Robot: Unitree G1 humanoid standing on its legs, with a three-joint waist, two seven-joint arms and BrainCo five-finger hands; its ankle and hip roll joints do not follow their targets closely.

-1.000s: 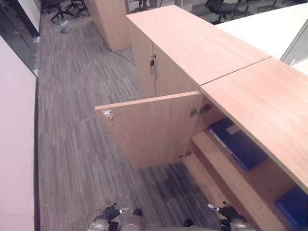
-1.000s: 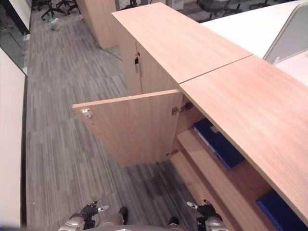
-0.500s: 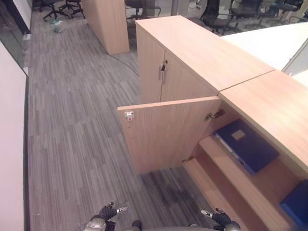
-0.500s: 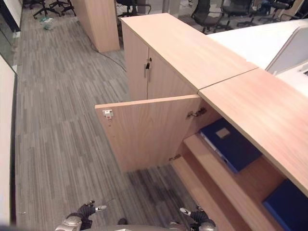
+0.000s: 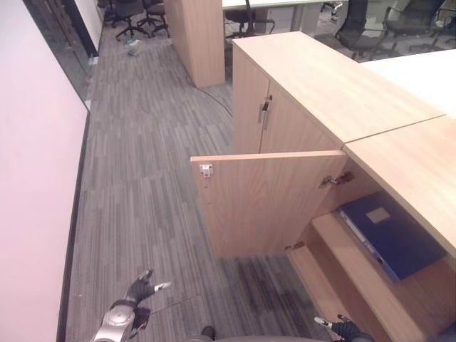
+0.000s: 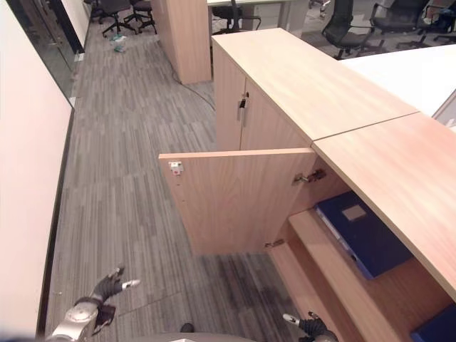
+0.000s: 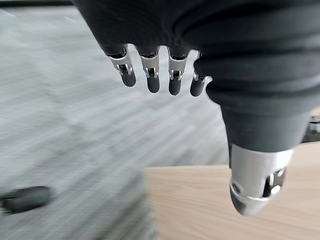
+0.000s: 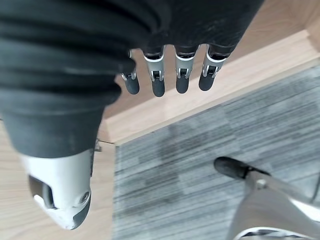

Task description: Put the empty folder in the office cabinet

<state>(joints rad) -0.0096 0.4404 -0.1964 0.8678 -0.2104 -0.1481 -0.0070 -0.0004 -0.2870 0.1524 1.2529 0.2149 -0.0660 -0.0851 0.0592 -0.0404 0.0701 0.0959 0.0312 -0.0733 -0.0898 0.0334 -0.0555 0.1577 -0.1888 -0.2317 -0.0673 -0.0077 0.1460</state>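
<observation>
L hand hangs low over the grey carpet, fingers relaxed & empty. Cabinet door stands swung out; inside the office cabinet, a dark blue folder lies flat on the upper shelf. R hand low by the cabinet base, fingers straight, holding nothing.
</observation>
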